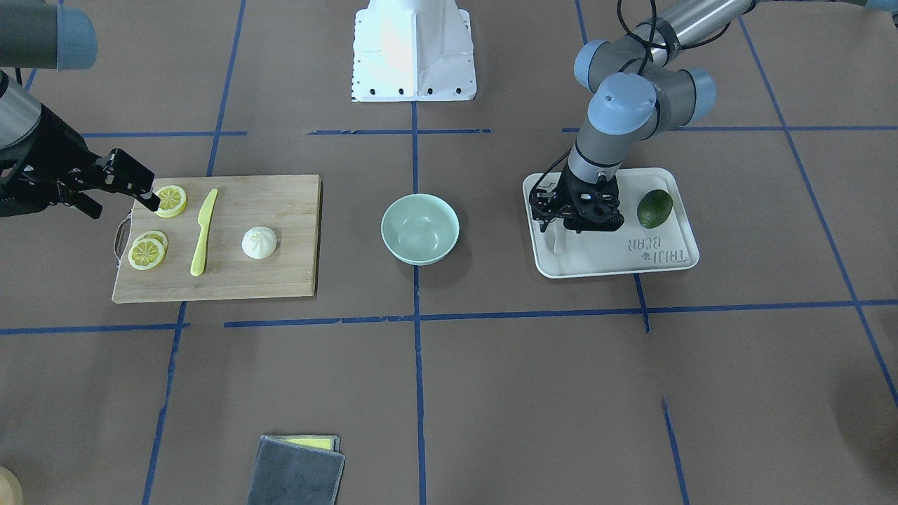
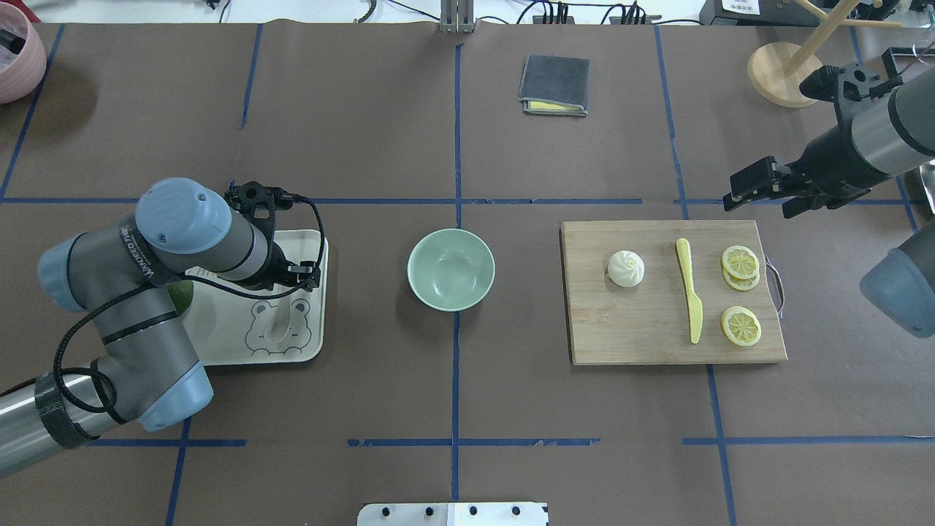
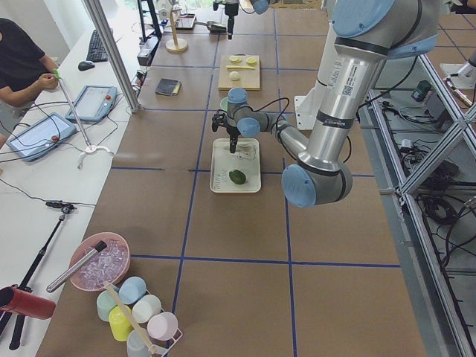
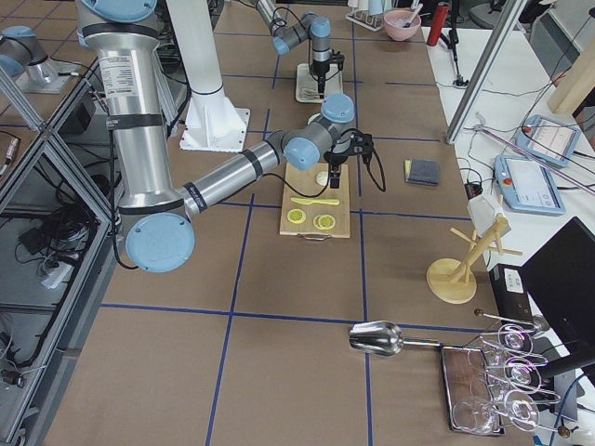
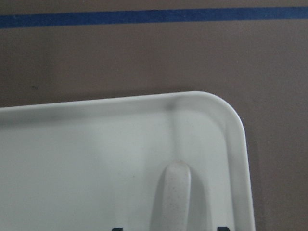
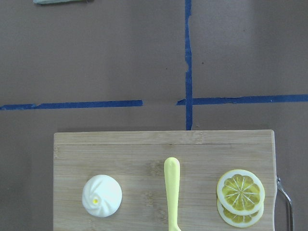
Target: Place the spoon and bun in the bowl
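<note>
The off-white spoon (image 1: 558, 240) lies on the white bear tray (image 1: 659, 263). Its handle shows in the left wrist view (image 5: 173, 197) between the two fingertip ends at the bottom edge. My left gripper (image 1: 572, 226) hangs open just above the spoon. The white pleated bun (image 2: 626, 268) sits on the wooden cutting board (image 2: 628, 329) and also shows in the right wrist view (image 6: 101, 196). The mint-green bowl (image 2: 451, 269) stands empty mid-table between tray and board. My right gripper (image 2: 760, 206) is open and empty, raised beyond the board's far right corner.
On the board lie a yellow plastic knife (image 2: 689, 299) and lemon slices (image 2: 740, 325). A green avocado (image 1: 654, 208) rests on the tray beside my left gripper. A grey cloth (image 2: 554, 85) lies at the far side. A wooden stand (image 2: 785, 73) is at far right.
</note>
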{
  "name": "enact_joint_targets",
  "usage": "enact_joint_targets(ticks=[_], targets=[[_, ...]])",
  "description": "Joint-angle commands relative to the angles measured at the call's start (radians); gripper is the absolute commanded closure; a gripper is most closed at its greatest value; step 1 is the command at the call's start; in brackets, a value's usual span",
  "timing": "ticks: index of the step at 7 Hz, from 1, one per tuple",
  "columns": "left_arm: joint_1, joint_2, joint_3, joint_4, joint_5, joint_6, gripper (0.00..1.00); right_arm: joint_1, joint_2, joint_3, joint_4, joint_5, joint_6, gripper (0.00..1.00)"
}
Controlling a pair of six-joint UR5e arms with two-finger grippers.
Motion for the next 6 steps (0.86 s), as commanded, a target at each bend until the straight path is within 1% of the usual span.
enact_joint_targets(ticks=[1, 2, 3, 4, 5, 6], targets=[[0.0, 0.001, -0.006, 0.006, 0.0, -0.002, 1.0, -0.003, 0.0, 0.002, 0.0, -0.003, 0.001, 0.0], [0.0, 0.0, -0.003, 0.006, 0.0, -0.002, 1.0, -0.003, 0.003, 0.002, 0.0, -0.003, 0.003, 0.0], [-0.008, 0.003, -0.029, 0.006, -0.002, -0.002, 1.0, -0.006, 0.005, 0.002, 0.0, -0.002, 0.003, 0.0], [-0.017, 0.013, -0.104, 0.076, -0.003, 0.004, 1.0, -0.013, 0.011, 0.002, 0.0, -0.008, 0.004, 0.0], [-0.022, 0.003, -0.168, 0.2, -0.003, 0.013, 1.0, -0.053, 0.019, 0.002, 0.0, -0.05, 0.042, 0.0], [-0.048, -0.009, -0.17, 0.224, -0.005, 0.013, 1.0, -0.104, 0.045, 0.001, 0.0, -0.093, 0.067, 0.0]])
